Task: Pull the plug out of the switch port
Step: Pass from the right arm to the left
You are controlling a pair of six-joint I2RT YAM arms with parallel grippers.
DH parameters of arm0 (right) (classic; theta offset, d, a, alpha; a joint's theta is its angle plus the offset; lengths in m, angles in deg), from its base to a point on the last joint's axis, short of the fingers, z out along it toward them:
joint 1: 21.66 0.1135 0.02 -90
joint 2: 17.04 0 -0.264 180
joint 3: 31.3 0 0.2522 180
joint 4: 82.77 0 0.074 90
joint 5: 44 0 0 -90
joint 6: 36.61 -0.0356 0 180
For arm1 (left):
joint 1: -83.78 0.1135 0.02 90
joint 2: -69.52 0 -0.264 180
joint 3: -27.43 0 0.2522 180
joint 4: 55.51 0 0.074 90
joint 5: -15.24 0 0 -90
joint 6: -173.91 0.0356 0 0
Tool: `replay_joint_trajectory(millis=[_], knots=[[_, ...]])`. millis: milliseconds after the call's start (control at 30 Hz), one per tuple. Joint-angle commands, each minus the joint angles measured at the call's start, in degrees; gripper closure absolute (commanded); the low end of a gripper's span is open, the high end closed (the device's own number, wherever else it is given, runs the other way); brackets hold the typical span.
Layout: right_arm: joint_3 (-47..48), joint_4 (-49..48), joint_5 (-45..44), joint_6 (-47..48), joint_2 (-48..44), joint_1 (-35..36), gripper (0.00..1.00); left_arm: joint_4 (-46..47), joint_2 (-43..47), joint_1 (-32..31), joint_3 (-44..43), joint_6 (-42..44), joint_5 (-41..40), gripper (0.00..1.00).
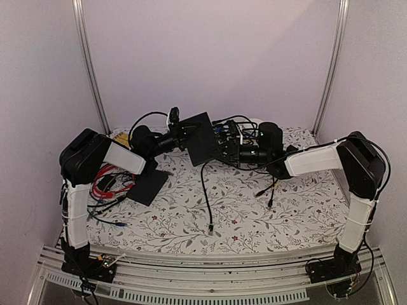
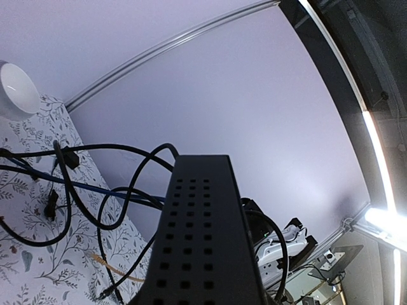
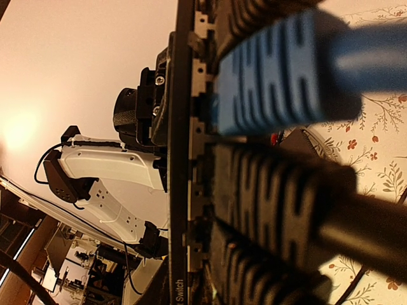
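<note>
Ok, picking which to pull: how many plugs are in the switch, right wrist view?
4 along the switch: top black plug, blue plug, middle black plug, bottom black plug. More may lie out of frame.

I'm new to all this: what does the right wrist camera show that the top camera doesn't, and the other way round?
Only the right wrist view shows the sockets up close: a blue plug seated in the edge of the switch, with ribbed black plugs beside it. Only the top view shows the whole layout: the right arm, a thin black slab lying on the table, red cables and a loose black cable. Both show the switch, the left arm and the floral cloth.
</note>
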Motion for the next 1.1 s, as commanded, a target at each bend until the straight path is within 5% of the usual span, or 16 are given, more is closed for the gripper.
replay_joint_trajectory(millis=[0, 233, 433, 533, 1067], knots=[[0.44, -5.33, -0.24, 2.43, -2.35, 0.46, 0.98, 4.67, 1.77, 0.45, -0.66, -1.48, 1.24, 1.0], [0.41, -4.99, -0.38, 2.42, -2.53, 0.39, 0.92, 6.75, 1.18, 0.66, -1.55, -2.6, 1.8, 1.0], [-0.85, -4.71, -0.74, 2.54, -3.89, 0.23, 0.54, 9.33, 1.35, 1.4, -1.17, -3.83, 2.07, 1.0], [-1.79, -4.71, -1.28, 2.61, -5.0, 0.09, 0.45, 9.58, 1.86, 1.5, -0.51, -3.87, 2.07, 1.0], [-10.77, -7.07, -6.24, 0.91, -11.8, 0.36, 0.39, 7.3, 4.14, 2.3, 3.26, -2.94, -3.09, 1.0]])
